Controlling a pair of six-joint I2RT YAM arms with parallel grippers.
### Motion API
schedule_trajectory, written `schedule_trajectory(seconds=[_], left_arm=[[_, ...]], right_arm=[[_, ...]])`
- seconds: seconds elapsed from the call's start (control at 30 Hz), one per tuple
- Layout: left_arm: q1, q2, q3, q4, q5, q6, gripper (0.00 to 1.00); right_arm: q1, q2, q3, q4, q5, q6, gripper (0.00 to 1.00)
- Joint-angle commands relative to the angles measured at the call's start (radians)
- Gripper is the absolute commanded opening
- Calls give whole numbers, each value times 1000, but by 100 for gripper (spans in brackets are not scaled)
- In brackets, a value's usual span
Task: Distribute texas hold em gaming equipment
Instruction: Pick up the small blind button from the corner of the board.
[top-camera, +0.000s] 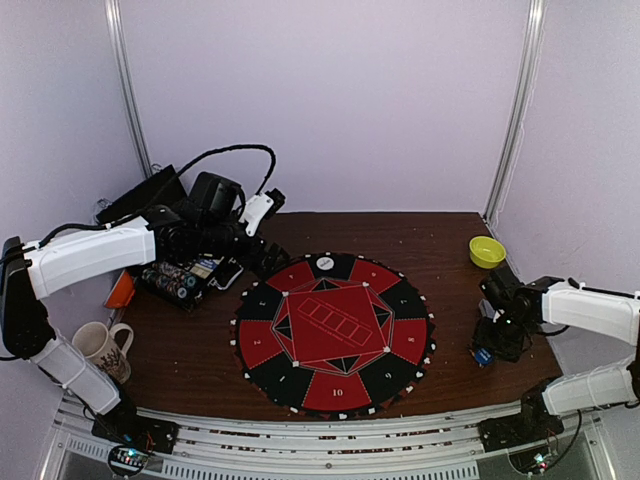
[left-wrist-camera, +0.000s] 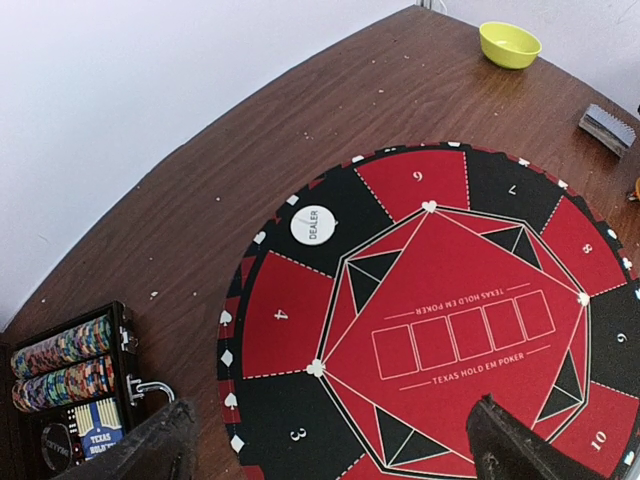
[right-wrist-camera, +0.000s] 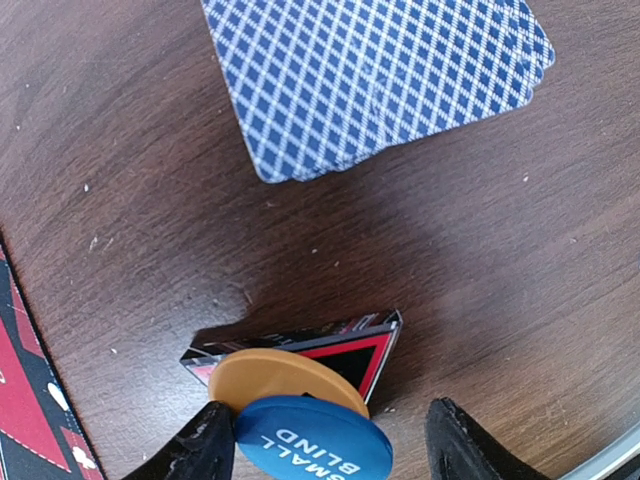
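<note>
**A:** While the blue small-blind disc (right-wrist-camera: 315, 445) lies overlapping the orange disc (right-wrist-camera: 285, 378) on a black-red wedge (right-wrist-camera: 370, 345), just below the card deck (right-wrist-camera: 380, 80), what's the right gripper (right-wrist-camera: 328, 415) doing?
**B:** Jaws apart, straddling both discs. One finger is clear of the rim, nothing gripped.
**A:** Handling?
**B:** Probably light, stiff, slick plastic. Pinch low across the edges, or the top one may skate.
**A:** Left gripper (left-wrist-camera: 332, 405)?
**B:** Spread wide, empty, over the mat (left-wrist-camera: 450, 250). Dealer button (left-wrist-camera: 313, 224) sits there.
</note>
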Motion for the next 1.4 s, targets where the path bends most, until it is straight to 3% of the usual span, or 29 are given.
schedule_trajectory(seconds=[0.0, 0.4, 0.53, 0.77, 0.97, 1.37], left_arm=[[-1, -4, -7, 17, -10, 12, 96], [-1, -11, -11, 16, -20, 22, 97], [-2, -14, -15, 15, -20, 22, 97], [-2, -13, -21, 16, -22, 27, 97], [-2, -16, -26, 16, -20, 36, 97], [-2, -48, -37, 3, -37, 84, 97]], right_arm=[[-4, -3, -17, -2, 18, 14, 67], [-5, -53, -30, -4, 36, 44, 57], [-6, -53, -21, -15, 37, 44, 64], [-7, -58, 15, -53, 2, 34, 66], [-5, -68, 23, -76, -22, 37, 80], [-2, -91, -2, -101, -63, 21, 71]])
